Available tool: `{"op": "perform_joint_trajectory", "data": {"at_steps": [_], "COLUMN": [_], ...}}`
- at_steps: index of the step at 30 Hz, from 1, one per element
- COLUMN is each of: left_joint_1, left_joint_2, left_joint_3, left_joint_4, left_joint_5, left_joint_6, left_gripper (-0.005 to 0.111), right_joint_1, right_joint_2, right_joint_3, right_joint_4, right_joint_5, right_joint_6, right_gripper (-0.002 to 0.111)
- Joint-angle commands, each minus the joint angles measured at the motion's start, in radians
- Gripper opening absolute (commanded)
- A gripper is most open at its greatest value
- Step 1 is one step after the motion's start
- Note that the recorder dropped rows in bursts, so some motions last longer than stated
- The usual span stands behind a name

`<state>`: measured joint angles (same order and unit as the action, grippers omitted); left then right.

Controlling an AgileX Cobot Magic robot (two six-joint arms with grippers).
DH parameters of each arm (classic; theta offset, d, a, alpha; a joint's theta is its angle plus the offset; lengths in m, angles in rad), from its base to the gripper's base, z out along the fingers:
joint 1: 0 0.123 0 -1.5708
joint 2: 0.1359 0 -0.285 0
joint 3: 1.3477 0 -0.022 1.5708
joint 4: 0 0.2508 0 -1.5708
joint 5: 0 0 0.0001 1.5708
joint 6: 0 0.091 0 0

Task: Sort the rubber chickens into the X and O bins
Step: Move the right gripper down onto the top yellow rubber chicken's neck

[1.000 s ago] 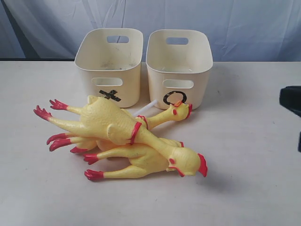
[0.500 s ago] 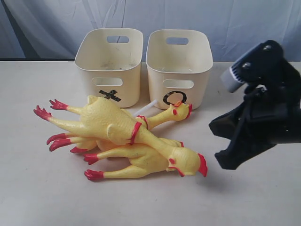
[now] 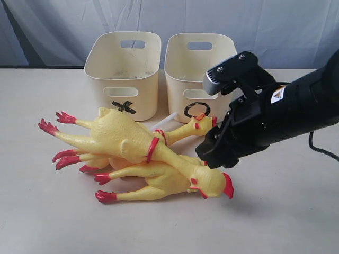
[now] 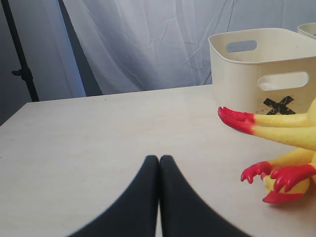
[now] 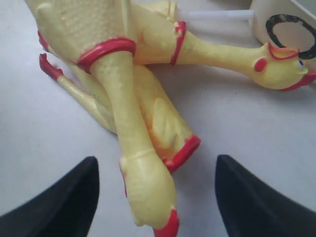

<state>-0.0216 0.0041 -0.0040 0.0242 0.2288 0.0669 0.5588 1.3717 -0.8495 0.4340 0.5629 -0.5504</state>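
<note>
A pale surface (image 3: 286,211) lies before a blue-grey curtain (image 3: 265,26). At its centre is a heap of rubber chickens (image 3: 132,153), with the X bin (image 3: 123,79) and the O bin (image 3: 201,79) side by side at twelve o'clock of the heap. The right tool (image 3: 212,157) hangs spread over the top chicken's head (image 3: 212,182), at three o'clock of the heap, and seems to touch nothing. The left tool (image 4: 159,160) is pressed together, holding nothing, at nine o'clock near the red feet (image 4: 276,175). I judge it best to straddle the neck just behind the head and pinch firmly, since the rubber looks yielding. Then lift straight up, so the chickens beneath are not dragged along.
</note>
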Motion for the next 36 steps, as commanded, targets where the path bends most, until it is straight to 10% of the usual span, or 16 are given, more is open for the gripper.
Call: {"op": "perform_joint_trajectory", "data": {"at_steps": [1,36], "left_joint_1": [0.001,0.001], "left_joint_2": [-0.004,-0.004], "left_joint_3": [0.004,0.004], "left_joint_4": [0.001,0.004], "left_joint_5": [-0.004,-0.006], "left_joint_6": [-0.003,-0.003], "left_gripper": [0.000,0.000], "right_joint_1": [0.002,0.111], "right_joint_2": [0.060,0.278], "right_joint_3": [-0.016,-0.053], "right_joint_4": [0.099,0.196], "right_joint_5": [0.025,-0.191], "right_joint_6": [-0.120,-0.393], "right_gripper": [0.064,0.063]}}
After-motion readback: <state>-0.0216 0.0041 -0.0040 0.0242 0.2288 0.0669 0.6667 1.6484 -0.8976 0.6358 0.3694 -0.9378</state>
